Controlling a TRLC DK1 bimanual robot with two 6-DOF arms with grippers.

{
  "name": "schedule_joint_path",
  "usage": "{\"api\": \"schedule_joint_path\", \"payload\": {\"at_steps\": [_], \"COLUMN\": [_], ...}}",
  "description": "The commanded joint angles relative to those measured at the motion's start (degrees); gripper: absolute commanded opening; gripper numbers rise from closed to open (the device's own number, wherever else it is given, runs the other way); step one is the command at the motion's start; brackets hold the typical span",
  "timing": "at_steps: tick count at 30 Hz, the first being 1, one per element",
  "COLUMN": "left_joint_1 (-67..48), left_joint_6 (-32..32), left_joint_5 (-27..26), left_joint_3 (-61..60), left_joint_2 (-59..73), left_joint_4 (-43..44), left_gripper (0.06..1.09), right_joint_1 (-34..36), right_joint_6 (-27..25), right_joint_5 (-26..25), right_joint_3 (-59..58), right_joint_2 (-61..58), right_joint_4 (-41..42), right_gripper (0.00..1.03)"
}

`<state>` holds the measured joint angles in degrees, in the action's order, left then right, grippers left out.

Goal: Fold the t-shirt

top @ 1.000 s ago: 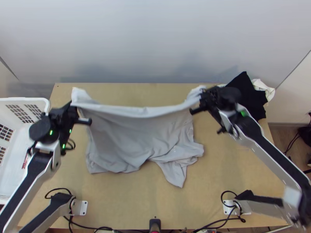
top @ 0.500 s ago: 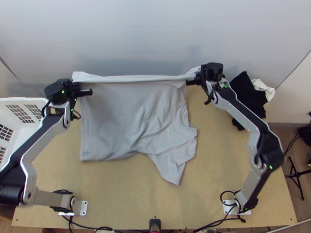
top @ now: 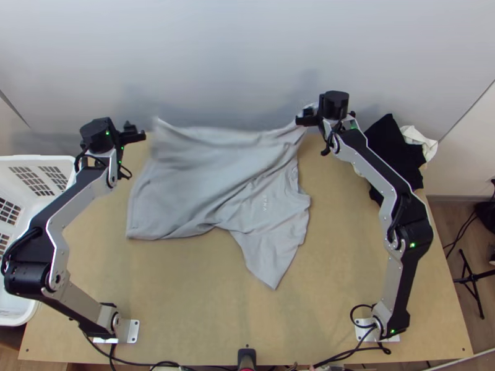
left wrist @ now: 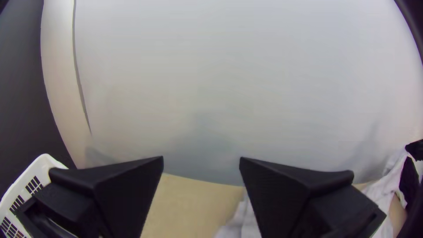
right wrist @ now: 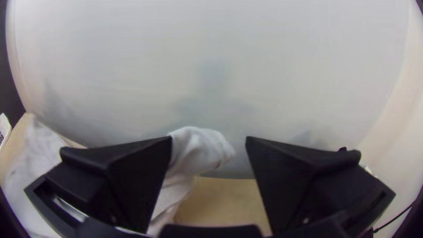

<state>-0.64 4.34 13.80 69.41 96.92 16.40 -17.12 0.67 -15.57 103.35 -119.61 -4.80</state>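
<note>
In the top view my left gripper (top: 135,132) stands open at the table's far left, just apart from the grey t-shirt (top: 198,179). The shirt lies mostly spread with soft wrinkles, a sleeve pointing to the near edge; its far left corner is raised. At its far right corner is my right gripper (top: 307,116). Nothing sits between the parted fingers of the left gripper (left wrist: 201,161) in its wrist view. The right gripper (right wrist: 208,140) is also open in its wrist view, with a bunched bit of shirt (right wrist: 198,150) beside one finger.
A white plastic basket (top: 43,162) stands at the left of the table (top: 185,297). Black cloth (top: 396,151) and white cloth (top: 421,141) are piled at the far right corner. A pale wall (top: 247,55) rises behind the far edge. Cables run along the near edge.
Both grippers moved toward the far edge, drawing the shirt out flatter. The left gripper has let go of its corner, which has slipped rightward. The right gripper has opened at its corner.
</note>
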Motion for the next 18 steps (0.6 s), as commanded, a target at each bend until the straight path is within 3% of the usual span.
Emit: {"api": "schedule_joint_path", "payload": {"at_steps": [1, 4, 7, 14, 18], "left_joint_1": [1.00, 2.14, 2.49, 5.30, 5.39], "left_joint_6": [0.67, -0.30, -5.66, -19.10, -25.08], "left_joint_5": [1.23, 0.17, -1.67, -14.59, -15.47], "left_joint_3": [-4.54, -8.32, -14.12, -25.37, -29.42], "left_joint_2": [-6.40, -12.90, -21.43, -41.91, -47.44], "left_joint_4": [-4.01, -10.34, -14.38, -32.58, -41.01], "left_gripper": [1.04, 1.04, 1.04, 1.04, 1.04], "right_joint_1": [-1.51, -2.56, -4.32, -12.58, -13.55], "right_joint_6": [0.21, 1.44, 3.55, 4.69, 6.98], "right_joint_5": [1.07, 3.62, 6.52, 7.05, 11.09], "right_joint_3": [-7.73, -15.11, -21.35, -38.75, -43.76], "right_joint_2": [8.96, 18.10, 26.80, 46.93, 52.64], "right_joint_4": [-1.44, -4.17, -10.85, -17.00, -23.59], "right_gripper": [1.00, 1.00, 1.00, 0.99, 0.99]}}
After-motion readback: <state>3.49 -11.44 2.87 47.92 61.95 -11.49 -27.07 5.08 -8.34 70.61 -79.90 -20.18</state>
